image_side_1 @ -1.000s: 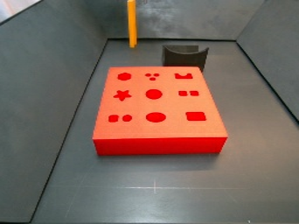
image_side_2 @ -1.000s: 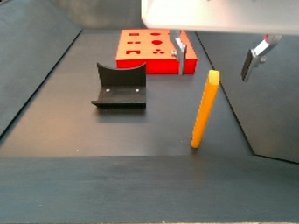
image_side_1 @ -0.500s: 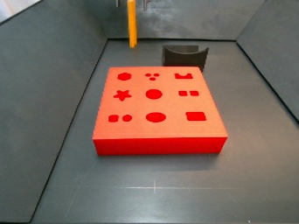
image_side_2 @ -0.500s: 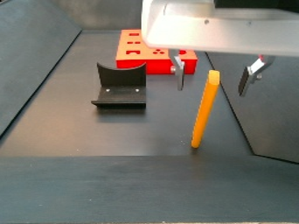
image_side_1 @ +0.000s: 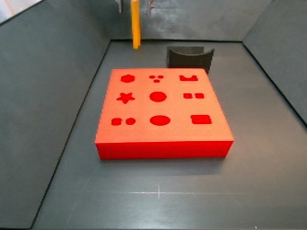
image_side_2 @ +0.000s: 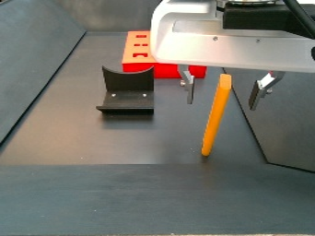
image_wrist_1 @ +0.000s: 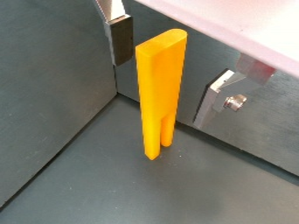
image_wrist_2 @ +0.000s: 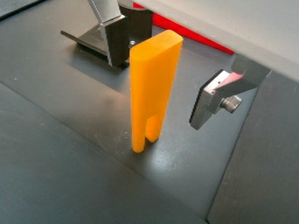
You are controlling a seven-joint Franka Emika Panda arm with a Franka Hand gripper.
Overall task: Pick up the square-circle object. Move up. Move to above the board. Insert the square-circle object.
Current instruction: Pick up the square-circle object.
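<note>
Orange-yellow square-circle object (image_wrist_1: 160, 92) upright on the floor between open pincer (image_wrist_1: 176, 77) fingers, untouched

Both wrist views look steeply down, close on the peg (image_wrist_1: 159, 92) between the gripper (image_wrist_2: 170, 77) fingers. A side view faces the board (image_side_1: 161, 111) from high front, peg at 12 o'clock; another looks from behind the peg (image_side_2: 215, 115), board at 11 o'clock.

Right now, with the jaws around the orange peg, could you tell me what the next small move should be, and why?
Probably ease the gripper a little lower, then close. In both wrist views the square-circle object stands upright on the floor between the open fingers, with gaps on both sides. In a side view the jaws flank only its top, so a deeper grip seems safer.
</note>
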